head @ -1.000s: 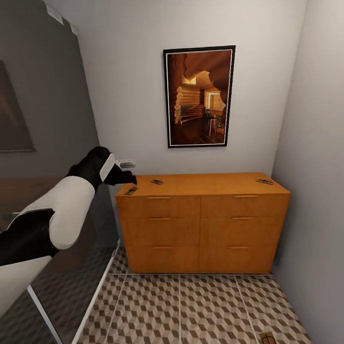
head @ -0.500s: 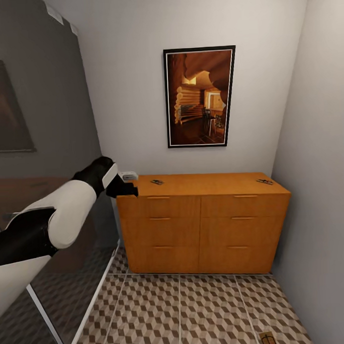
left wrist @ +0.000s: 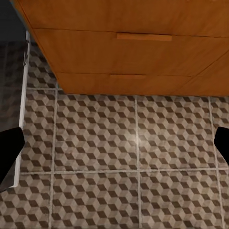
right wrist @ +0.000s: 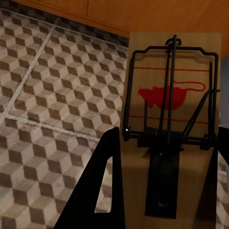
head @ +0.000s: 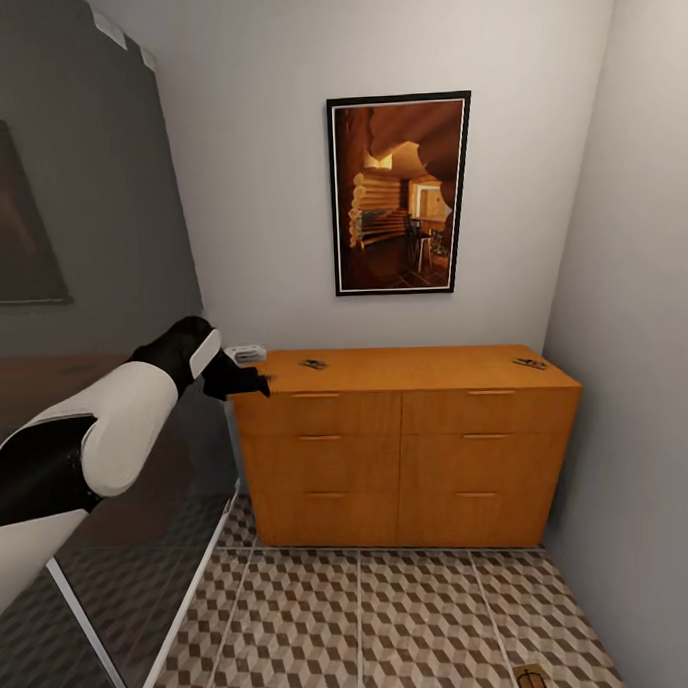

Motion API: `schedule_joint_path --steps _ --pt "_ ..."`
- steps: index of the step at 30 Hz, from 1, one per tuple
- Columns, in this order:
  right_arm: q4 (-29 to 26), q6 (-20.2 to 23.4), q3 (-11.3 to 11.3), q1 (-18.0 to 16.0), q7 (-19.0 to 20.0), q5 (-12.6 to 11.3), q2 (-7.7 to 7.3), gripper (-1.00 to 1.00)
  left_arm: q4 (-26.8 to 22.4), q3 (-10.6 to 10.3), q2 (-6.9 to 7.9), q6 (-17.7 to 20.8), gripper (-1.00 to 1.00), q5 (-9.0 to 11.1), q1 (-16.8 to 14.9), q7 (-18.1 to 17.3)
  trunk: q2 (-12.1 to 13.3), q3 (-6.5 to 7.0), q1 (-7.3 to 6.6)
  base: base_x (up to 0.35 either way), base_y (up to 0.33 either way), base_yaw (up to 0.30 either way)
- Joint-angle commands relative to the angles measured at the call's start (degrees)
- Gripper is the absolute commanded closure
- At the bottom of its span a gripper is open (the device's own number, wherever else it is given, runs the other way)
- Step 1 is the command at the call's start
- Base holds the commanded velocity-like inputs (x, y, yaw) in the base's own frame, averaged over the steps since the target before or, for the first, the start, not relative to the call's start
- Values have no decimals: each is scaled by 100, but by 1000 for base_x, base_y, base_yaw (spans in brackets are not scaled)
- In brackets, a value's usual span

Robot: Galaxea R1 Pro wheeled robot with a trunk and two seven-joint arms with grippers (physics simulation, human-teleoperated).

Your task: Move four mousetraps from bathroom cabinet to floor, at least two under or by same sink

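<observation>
The orange-wood cabinet (head: 408, 441) stands against the back wall. Three mousetraps lie on its top, one at the left front corner mostly behind my gripper, one left of centre (head: 313, 363) and one at the right end (head: 530, 363). My left gripper (head: 251, 383) hovers at the cabinet's top left front corner. In the left wrist view it (left wrist: 114, 152) is open and empty, its fingers (left wrist: 9, 152) far apart over the cube-patterned bathroom floor (left wrist: 119, 143). My right gripper (right wrist: 162, 167) is shut on a mousetrap (right wrist: 171, 95) low above the floor; that trap (head: 532, 679) also peeks in at the head view's lower edge. The sink is out of view.
A framed cabin picture (head: 402, 193) hangs above the cabinet. A white-framed glass panel (head: 125, 594) runs along my left, and the grey right wall (head: 638, 421) stands close to the cabinet's end. Tiled floor (head: 396, 622) lies in front of the drawers.
My left gripper dropped onto the cabinet's left front corner, then drew back a little to the left. The trap on that corner now barely shows.
</observation>
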Motion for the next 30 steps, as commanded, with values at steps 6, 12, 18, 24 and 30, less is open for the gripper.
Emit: schedule_joint_path --steps 6,12,18,24,30 --pt "6 -17 -39 -5 -24 61 3 100 10 40 69 22 -100 -64 1 -41 -4 -7 0 0 0 0" --pt "6 -9 -39 -5 -24 62 3 100 20 33 77 22 -100 -67 18 -43 -4 -7 0 0 0 0" --pt "6 -8 -39 -4 -24 67 3 100 23 29 74 22 -100 -67 28 -43 -4 -7 0 0 0 0" --pt "11 -8 -39 -3 -24 68 3 100 23 29 74 22 -100 -67 64 -43 -4 -7 0 59 0 0" --pt "30 -8 -39 0 -24 69 3 100 23 29 74 22 -100 -73 82 -43 -4 -7 0 152 0 0"
